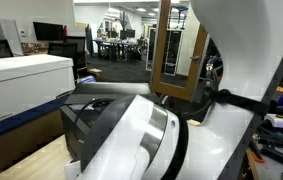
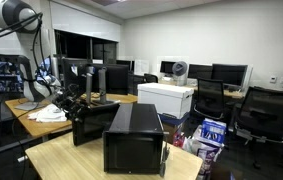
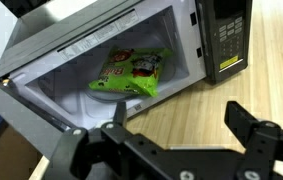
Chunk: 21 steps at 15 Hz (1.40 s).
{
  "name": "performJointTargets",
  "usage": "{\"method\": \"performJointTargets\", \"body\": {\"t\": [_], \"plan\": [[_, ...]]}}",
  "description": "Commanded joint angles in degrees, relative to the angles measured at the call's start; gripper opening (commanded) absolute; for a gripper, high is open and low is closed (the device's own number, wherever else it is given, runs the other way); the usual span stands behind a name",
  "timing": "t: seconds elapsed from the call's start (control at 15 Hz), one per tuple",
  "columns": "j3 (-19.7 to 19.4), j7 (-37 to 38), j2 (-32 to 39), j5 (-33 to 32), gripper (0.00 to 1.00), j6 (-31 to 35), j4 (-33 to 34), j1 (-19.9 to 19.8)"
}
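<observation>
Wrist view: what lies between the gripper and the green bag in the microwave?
Only bare table and the microwave's open doorway separate gripper and bag, in the wrist view.

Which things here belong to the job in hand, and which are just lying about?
In hand: microwave, door open; green bag inside it; gripper, open, in front of the opening.
Lying about: white box; monitors; chairs; white cloth.
</observation>
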Motion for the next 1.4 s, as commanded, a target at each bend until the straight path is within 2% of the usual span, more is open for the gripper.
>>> {"method": "performJointTargets", "body": {"t": [0.0,0.33,0.4,0.93,1.33], "plan": [[0.9,0.5,-2.1,1.7,1.00,4.9,-3.4,0.2],[1.7,0.4,-2.3,3.0,1.00,8.8,-5.0,1.2],[0.5,0.0,-0.5,2.0,1.00,7.6,-2.5,2.5],[0.6,0.0,-0.5,2.6,1.00,8.1,-2.8,2.6],[-1.8,-0.1,-1.0,2.2,1.00,5.9,-1.5,3.5]]}}
